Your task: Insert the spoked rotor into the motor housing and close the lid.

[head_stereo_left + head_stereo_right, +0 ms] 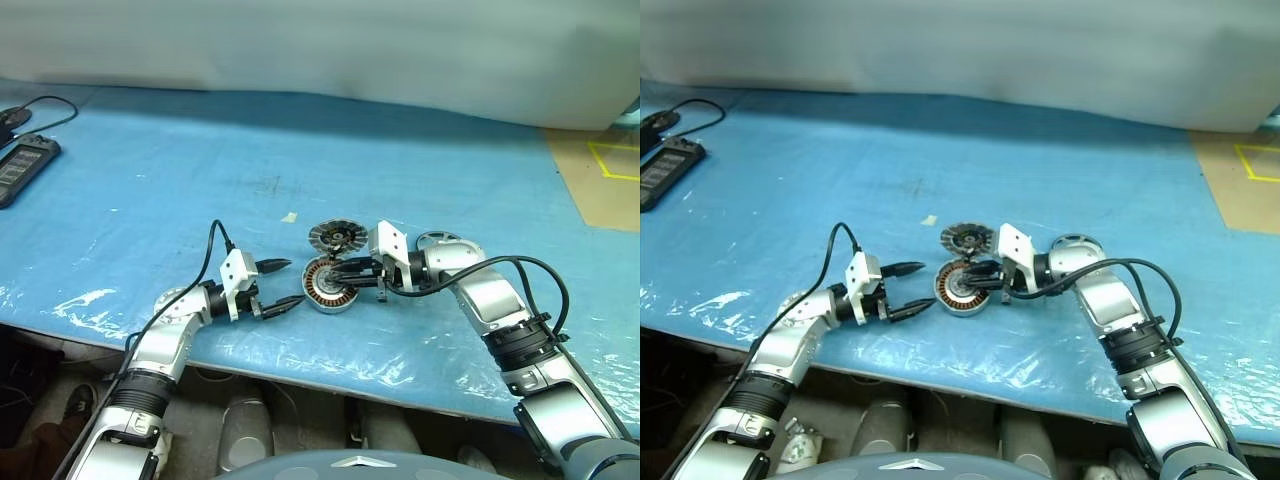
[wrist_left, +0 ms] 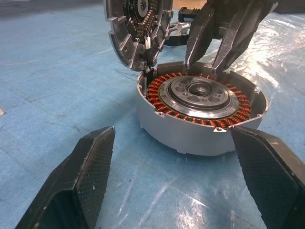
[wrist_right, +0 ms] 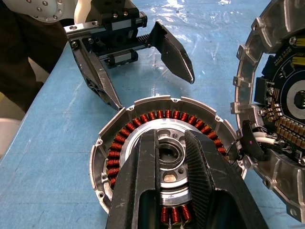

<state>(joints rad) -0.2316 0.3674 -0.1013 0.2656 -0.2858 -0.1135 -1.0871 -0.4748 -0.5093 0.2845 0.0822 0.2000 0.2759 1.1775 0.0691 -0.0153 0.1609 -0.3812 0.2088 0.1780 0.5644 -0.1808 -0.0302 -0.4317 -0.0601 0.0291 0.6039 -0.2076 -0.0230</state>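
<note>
Right gripper (image 3: pixel 174 157) sits slightly parted over our housing (image 1: pixel 329 285) hub on the table, left gripper (image 1: pixel 283 284) wide beside it; rigid metal, fragile windings, so we'd grab the rim.

Left gripper (image 1: pixel 278 283) level, fingers (image 2: pixel 86 176) spread wide, right gripper (image 1: pixel 338 268) angled down, fingers (image 3: pixel 143 181) slightly parted

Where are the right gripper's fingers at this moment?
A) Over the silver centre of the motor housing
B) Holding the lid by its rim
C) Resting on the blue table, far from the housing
A: the right gripper reaches over the motor housing, its fingertips at the silver hub inside the copper windings.
</note>
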